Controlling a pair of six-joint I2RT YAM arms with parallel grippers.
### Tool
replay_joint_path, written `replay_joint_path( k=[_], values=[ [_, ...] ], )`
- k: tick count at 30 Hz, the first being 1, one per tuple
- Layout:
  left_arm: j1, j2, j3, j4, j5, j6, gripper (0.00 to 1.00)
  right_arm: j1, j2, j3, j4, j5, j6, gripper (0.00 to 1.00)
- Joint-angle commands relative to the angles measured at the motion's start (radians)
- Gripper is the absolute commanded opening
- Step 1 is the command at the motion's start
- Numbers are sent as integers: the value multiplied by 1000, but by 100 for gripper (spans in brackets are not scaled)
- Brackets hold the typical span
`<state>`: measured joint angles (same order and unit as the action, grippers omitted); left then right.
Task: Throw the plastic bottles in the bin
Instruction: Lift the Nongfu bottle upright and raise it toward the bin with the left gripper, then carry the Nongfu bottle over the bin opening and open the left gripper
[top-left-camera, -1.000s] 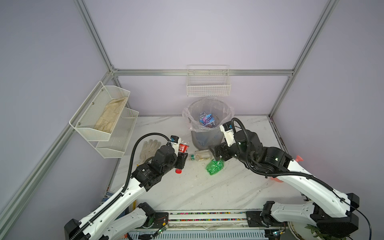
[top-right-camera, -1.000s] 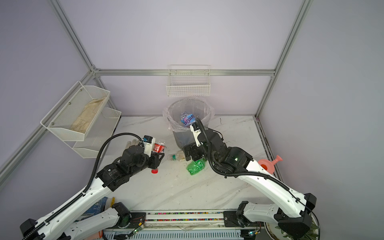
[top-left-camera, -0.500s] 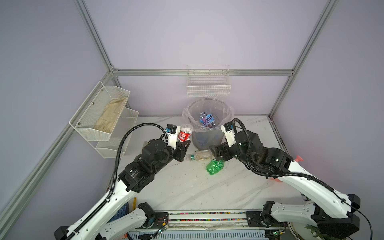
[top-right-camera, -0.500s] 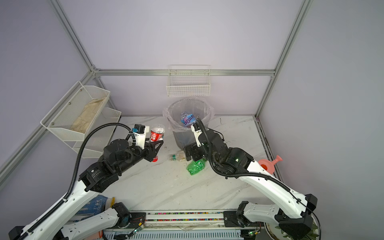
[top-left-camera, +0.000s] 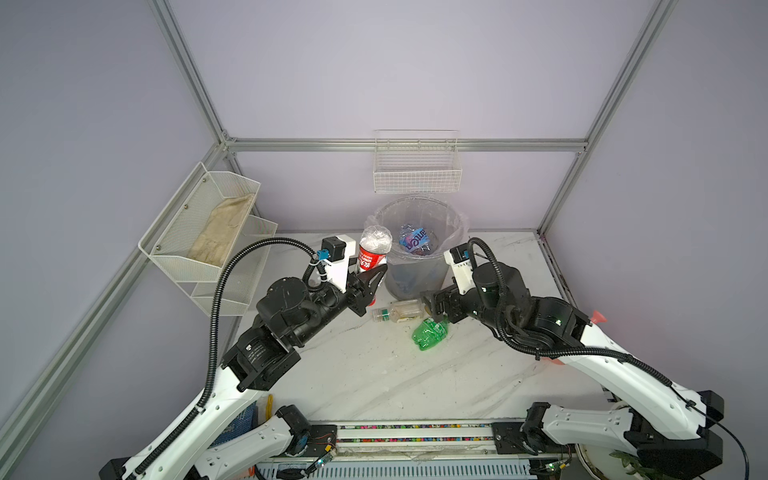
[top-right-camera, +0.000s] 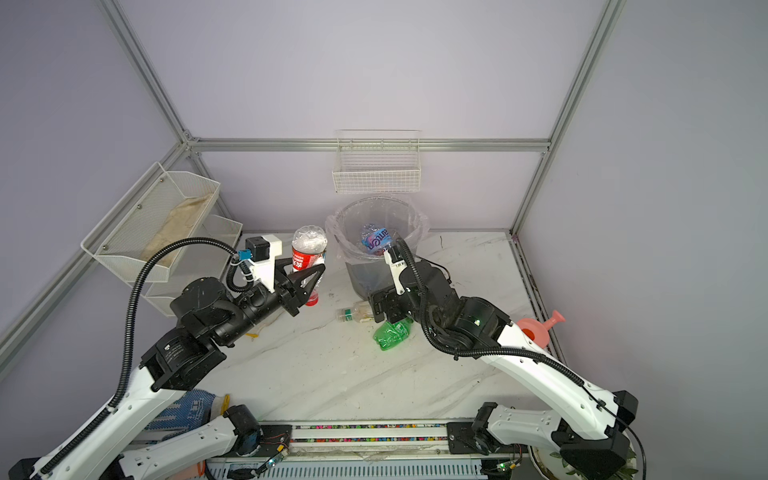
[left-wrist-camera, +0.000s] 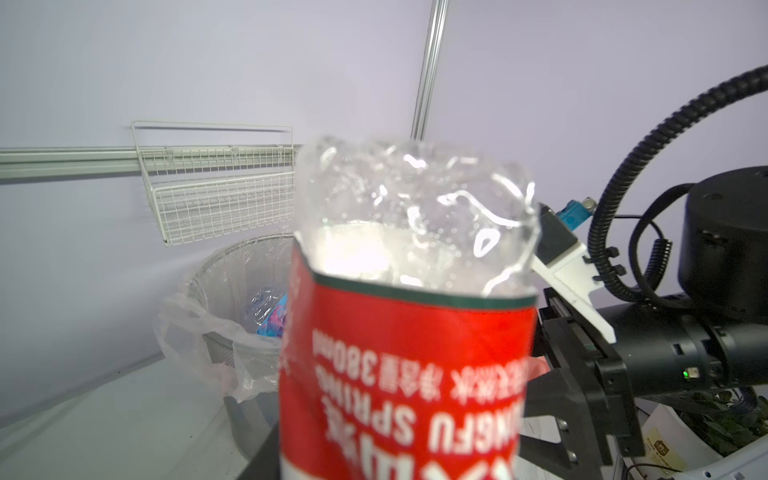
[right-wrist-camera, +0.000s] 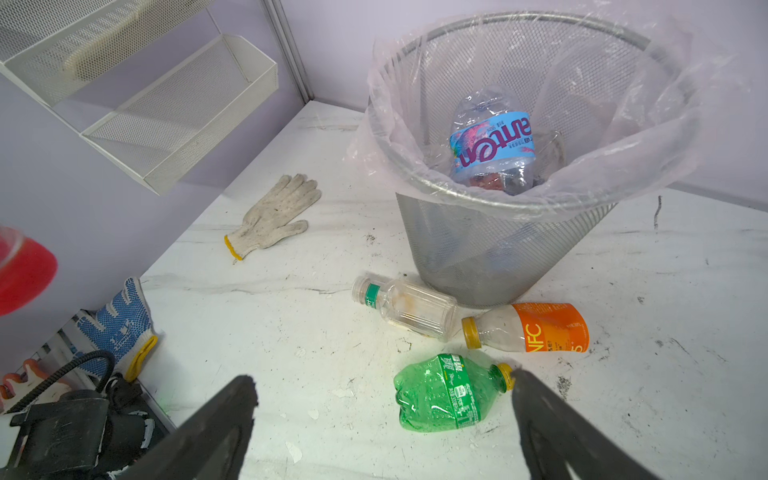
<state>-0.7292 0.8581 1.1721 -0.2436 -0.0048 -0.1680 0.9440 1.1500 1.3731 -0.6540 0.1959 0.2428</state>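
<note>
- Since a second ago our left arm has lifted and swung toward the bin (top-left-camera: 409, 278), bringing the red-label bottle (top-left-camera: 373, 249) with it. Our right arm has hardly shifted.
- We see the left pincer (top-left-camera: 372, 270) clenched on that bottle at the lower part of its label, red cap down and base up.
- In both top views the bottle hangs clear of the desk (top-left-camera: 374, 374), just left of the bin's rim and not over the opening.
- Our right pincer (right-wrist-camera: 382, 384) is released, jaws spread wide, high over the desk. The crushed green bottle (right-wrist-camera: 449, 395) shows between its fingers in the wrist view, yellow cap just beside one of them.
- At the bin's foot we have the clear bottle (right-wrist-camera: 409, 311) with a green neck band and the orange-label bottle (right-wrist-camera: 536, 328), both lying down, side by side.
- We count one blue-label bottle (right-wrist-camera: 492, 143) already inside the bin's clear liner.
- Our wrist view shows the white glove (right-wrist-camera: 274, 216) flat on the desk, well apart from the bottles.
</note>
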Motion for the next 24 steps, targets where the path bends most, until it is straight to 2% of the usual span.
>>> replay_joint_path(
  k=[1, 24],
  values=[
    [-5, -21, 109, 119, 43, 39, 36, 7, -21, -15, 10, 18, 12, 98],
    [-4, -30, 142, 347, 114, 74, 36, 6, -37, -12, -9, 36, 10, 97]
  ],
)
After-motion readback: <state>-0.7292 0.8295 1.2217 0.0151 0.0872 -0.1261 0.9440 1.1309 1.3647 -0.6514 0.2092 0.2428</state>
